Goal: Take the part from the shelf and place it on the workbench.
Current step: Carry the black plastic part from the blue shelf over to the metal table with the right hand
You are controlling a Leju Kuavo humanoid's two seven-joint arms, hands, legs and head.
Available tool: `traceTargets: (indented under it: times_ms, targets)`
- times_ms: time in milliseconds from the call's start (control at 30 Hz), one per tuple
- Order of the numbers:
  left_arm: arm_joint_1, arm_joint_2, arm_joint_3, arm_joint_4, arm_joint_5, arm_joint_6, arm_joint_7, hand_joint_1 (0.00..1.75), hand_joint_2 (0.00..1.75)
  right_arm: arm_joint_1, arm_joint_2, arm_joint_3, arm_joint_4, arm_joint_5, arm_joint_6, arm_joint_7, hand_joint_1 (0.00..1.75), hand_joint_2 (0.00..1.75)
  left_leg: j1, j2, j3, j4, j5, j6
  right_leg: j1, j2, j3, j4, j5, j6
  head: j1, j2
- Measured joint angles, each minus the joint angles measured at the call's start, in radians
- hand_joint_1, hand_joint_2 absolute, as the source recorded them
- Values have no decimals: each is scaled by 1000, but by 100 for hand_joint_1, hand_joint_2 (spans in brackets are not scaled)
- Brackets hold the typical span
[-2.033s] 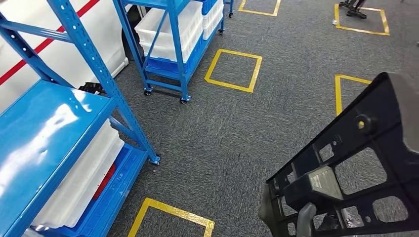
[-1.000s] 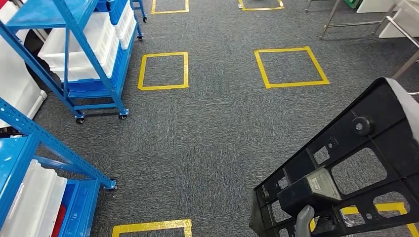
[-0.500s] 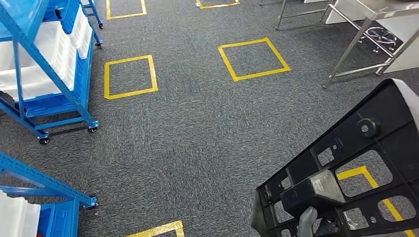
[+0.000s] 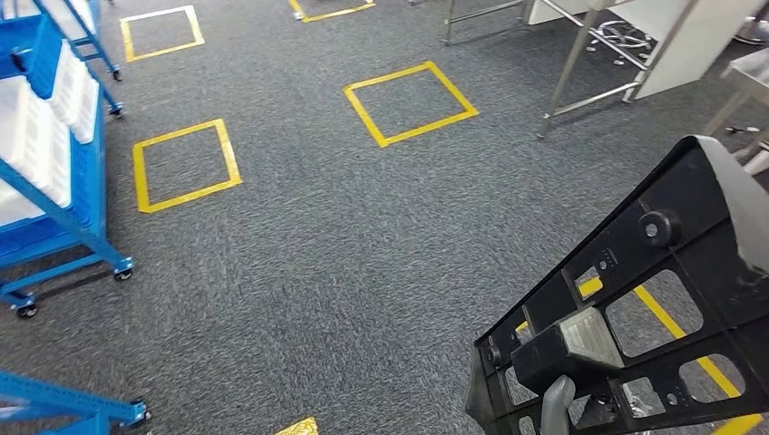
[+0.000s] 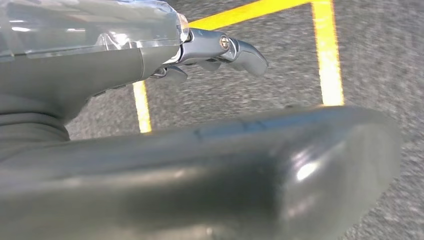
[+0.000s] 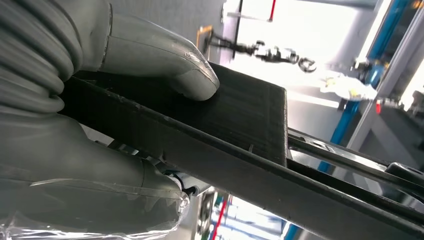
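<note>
Carrying part (image 4: 653,299) in right hand (image 6: 100,125); thumb pressed on top face, fingers under, clamped tight; long axis runs up and away from hand; I judge workbench (image 4: 635,36) ahead-right, well apart; left hand (image 5: 150,55) holds nothing, fingers loosely curled.

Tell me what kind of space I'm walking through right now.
Probably a factory or warehouse floor: yellow taped squares on grey carpet, a wheeled blue rack holding white bins, and steel-legged tables ahead.
</note>
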Motion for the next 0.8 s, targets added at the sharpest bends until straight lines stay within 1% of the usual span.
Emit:
traceTargets:
  times_ms: [33, 67, 100, 133, 167, 200, 233, 267, 300, 333, 367, 400, 433, 467, 500, 533, 567, 600, 633, 667, 700, 733, 767, 800]
  targets:
    - [0, 2, 0, 0, 0, -1, -2, 0, 0, -1, 1, 1, 0, 1, -3, 0, 175, 175, 1, -28, 29, -70, 31, 4, 0, 12, -1, 2, 0, 2, 0, 0]
    - [0, 3, 0, 0, 0, -1, -4, 0, 0, -3, 1, 2, 0, 2, -4, 0, 175, 175, 1, -52, 50, -124, 51, 8, 0, 24, -4, 5, 0, 7, 0, 0]
    - [0, 4, 0, 0, 0, -1, -5, 0, 0, -5, 1, 3, 0, 2, -5, 0, 175, 175, 1, -70, 59, -153, 58, 11, -1, 35, -8, 6, 2, 13, 1, 0]
    - [0, 5, 0, 0, 0, -2, -6, 0, 0, -6, 2, 3, 0, 3, -5, 1, 175, 175, -1, -76, 61, -161, 56, 14, -3, 47, -13, 6, 4, 20, 1, 0]
    - [-1, 6, 0, 0, 0, -2, -7, 0, 0, -6, 2, 4, 0, 4, -6, 1, 175, 175, -1, -65, 61, -165, 60, 19, -5, 59, -17, 5, 8, 29, 1, 0]
    - [-2, 6, 0, 0, 0, -2, -8, 0, 0, -6, 3, 4, 0, 5, -6, 1, 175, 175, 0, -52, 63, -170, 65, 25, -6, 57, -21, 7, 8, 35, 1, 0]
    - [-3, 6, 1, 0, 0, -3, -9, 0, 0, -6, 3, 4, 0, 7, -7, 1, 175, 175, 1, -39, 65, -176, 70, 32, -5, 39, -28, 19, -2, 40, 2, 0]
    - [-3, 6, 1, 0, 0, -4, -10, 0, 0, -7, 3, 5, 0, 8, -8, 1, 175, 175, 3, -24, 66, -182, 75, 38, -3, 10, -43, 48, -23, 45, 4, 0]
    - [-3, 6, 1, 0, 0, -4, -10, 0, 0, -8, 3, 5, 0, 10, -9, 1, 175, 175, 2, -10, 66, -185, 77, 43, -3, -24, -66, 99, -55, 49, 5, 0]
    - [-1, 7, 1, 0, 0, -4, -11, 0, 0, -10, 3, 5, 1, 12, -10, 2, 175, 175, 0, 4, 65, -186, 77, 46, -4, -49, -96, 164, -91, 54, 7, 0]
    - [1, 8, 1, 0, -1, -4, -11, 0, 0, -11, 3, 5, 1, 12, -11, 2, 175, 175, -1, 20, 64, -186, 77, 47, -6, -59, -125, 228, -118, 58, 7, 0]
    - [1, 8, 1, 0, -1, -4, -11, 0, 0, -11, 3, 5, 1, 12, -13, 2, 175, 175, -2, 34, 64, -185, 76, 47, -8, -64, -144, 270, -130, 62, 7, 0]
    - [1, 8, 1, 0, -2, -4, -11, 0, 0, -11, 3, 5, 1, 13, -15, 3, 175, 175, -3, 48, 65, -185, 75, 46, -10, -67, -143, 275, -122, 64, 7, 0]
    - [0, 8, 1, 0, -3, -5, -12, 0, 0, -10, 3, 6, 2, 13, -17, 4, 175, 175, -3, 59, 66, -185, 73, 45, -11, -72, -121, 237, -96, 65, 7, 0]
    - [-1, 7, 1, 0, -3, -5, -12, 0, 0, -10, 3, 6, 2, 13, -19, 4, 175, 175, -3, 70, 69, -185, 71, 42, -11, -85, -81, 169, -63, 64, 7, 0]
    - [-1, 7, 1, 0, -4, -6, -12, 0, 0, -11, 3, 6, 2, 13, -19, 5, 175, 175, -4, 79, 73, -184, 68, 38, -9, -106, -40, 95, -37, 60, 7, 0]
    - [-1, 6, 1, 0, -4, -6, -12, 0, 0, -11, 3, 6, 2, 13, -20, 5, 175, 175, -6, 87, 76, -183, 65, 34, -6, -121, -8, 37, -20, 54, 7, 0]
    - [-2, 6, 1, 0, -4, -6, -13, 0, 0, -12, 3, 7, 1, 13, -20, 5, 175, 175, -8, 94, 79, -182, 62, 28, -2, -131, 9, 4, -13, 48, 6, 0]
    - [-3, 6, 1, 0, -4, -6, -13, 0, 0, -12, 3, 7, 1, 13, -20, 5, 175, 175, -10, 101, 81, -182, 61, 23, 2, -131, 12, -5, -15, 41, 6, 0]
    - [-4, 6, 1, 0, -4, -6, -14, 0, 0, -11, 3, 8, 1, 13, -21, 6, 175, 175, -10, 110, 84, -182, 59, 18, 3, -120, 9, -6, -12, 36, 6, 0]
    - [-6, 7, 1, 0, -5, -6, -14, 0, 0, -11, 4, 8, 0, 13, -21, 6, 175, 175, -9, 112, 85, -181, 56, 12, 1, -110, 10, -9, -10, 30, 6, 0]
    - [-7, 7, 1, 0, -5, -6, -14, 0, 0, -11, 4, 9, 0, 13, -22, 7, 175, 175, -7, 101, 83, -171, 46, 6, -1, -101, 11, -12, -7, 23, 6, 0]
    - [-8, 7, 2, 0, -6, -5, -14, 0, 0, -12, 4, 10, 0, 13, -22, 7, 175, 175, -5, 81, 72, -144, 26, 1, -4, -92, 12, -17, -4, 17, 4, 0]
    - [-8, 8, 2, 0, -6, -5, -15, 0, 0, -12, 4, 12, 0, 13, -22, 8, 175, 175, -3, 56, 51, -95, -4, -3, -6, -84, 13, -20, -1, 11, 3, 0]
